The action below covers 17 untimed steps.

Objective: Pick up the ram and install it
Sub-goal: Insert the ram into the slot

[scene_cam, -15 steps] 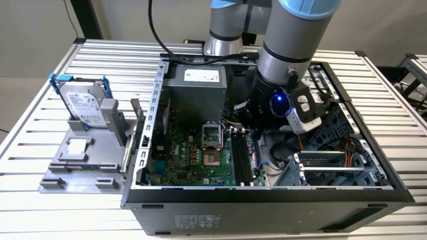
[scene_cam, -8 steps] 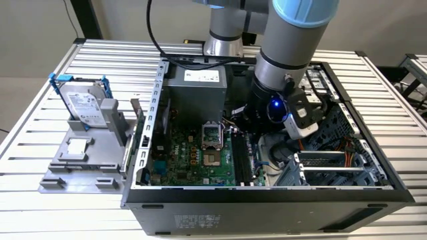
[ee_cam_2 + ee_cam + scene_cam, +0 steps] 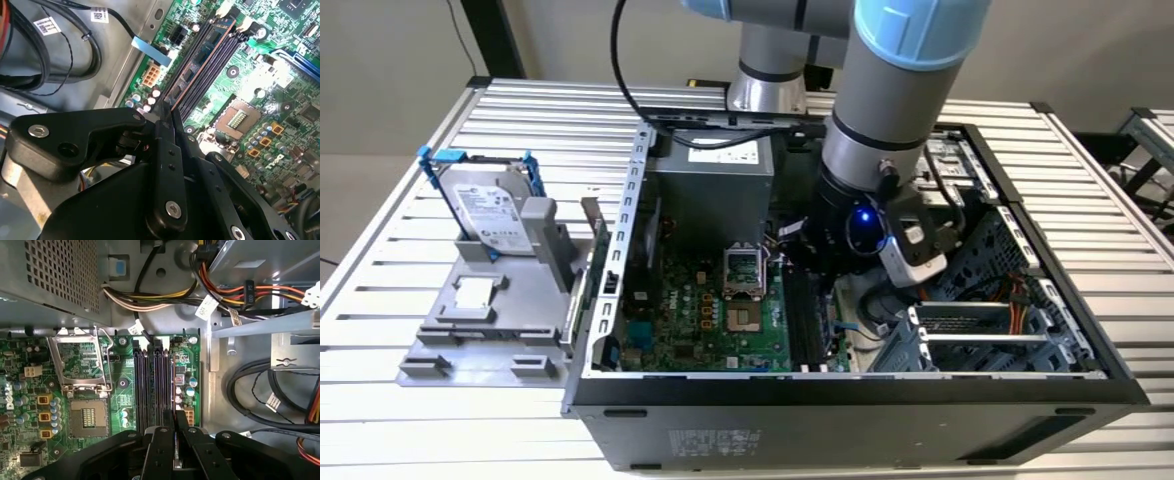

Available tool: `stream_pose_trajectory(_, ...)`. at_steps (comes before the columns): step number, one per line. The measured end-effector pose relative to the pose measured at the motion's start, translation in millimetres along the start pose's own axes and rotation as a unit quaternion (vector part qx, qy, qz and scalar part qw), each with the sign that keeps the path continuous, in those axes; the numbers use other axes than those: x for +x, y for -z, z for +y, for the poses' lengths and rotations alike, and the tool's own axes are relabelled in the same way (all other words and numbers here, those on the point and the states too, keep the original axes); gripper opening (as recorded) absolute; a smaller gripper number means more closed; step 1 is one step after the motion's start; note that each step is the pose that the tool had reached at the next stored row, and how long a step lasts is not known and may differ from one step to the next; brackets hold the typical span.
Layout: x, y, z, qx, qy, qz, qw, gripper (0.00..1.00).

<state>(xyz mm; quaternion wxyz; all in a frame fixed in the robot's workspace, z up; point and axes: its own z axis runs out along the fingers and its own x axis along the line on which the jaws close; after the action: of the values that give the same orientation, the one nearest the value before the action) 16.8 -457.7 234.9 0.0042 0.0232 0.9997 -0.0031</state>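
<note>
Black pincer (image 3: 167, 131) fingers pinch shut on the ram (image 3: 200, 67), whose thin edge lies along the motherboard's black slots (image 3: 152, 385) inside the open computer case (image 3: 1067, 375). Judging by that, seating is underway; pressing squarely down matters.

— What's that surface (image 3: 400, 330) made of?
— Ribbed metal slats. An open computer case (image 3: 854, 400) sits on it, and beside it, toward the exterior view's left, a grey holder (image 3: 480, 330) with a hard drive (image 3: 494, 210) upright in it.
</note>
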Motion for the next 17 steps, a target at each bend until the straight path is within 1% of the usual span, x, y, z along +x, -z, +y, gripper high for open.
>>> stream_pose_trajectory(7, 1.3, -4.7, 0.0, 0.001, 0.0, 0.0, 1.0, 0.0)
stream_pose_trajectory(17, 2.6, -7.2, -0.1, 0.001, 0.008, 0.0, 0.99997, 0.0)
